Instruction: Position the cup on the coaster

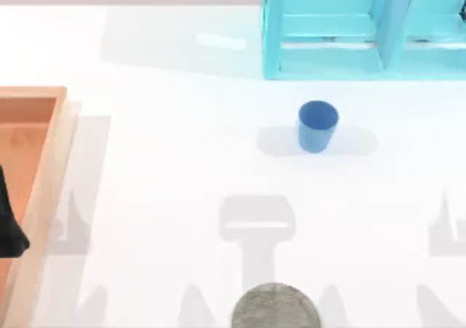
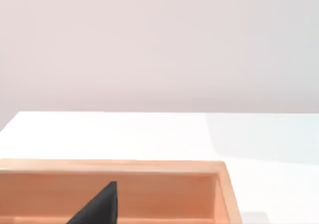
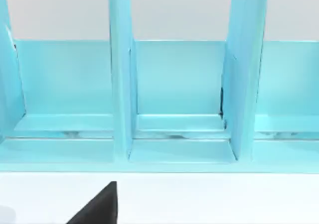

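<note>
- The cup point(image 1: 317, 126) stands upright in the top view's centre right, just below the light-blue shelf unit point(image 1: 364, 29).
- The coaster point(image 1: 276, 307) lies at the bottom centre, well apart from it.
- The cup sits right of centre, so I judge the right arm nearer.
- Whether either claw is released or clenched, I cannot tell.

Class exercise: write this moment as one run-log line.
cup: upright on table, apart from coaster | coaster: near edge, bare | left gripper: over wooden tray | task: not yet done
</note>
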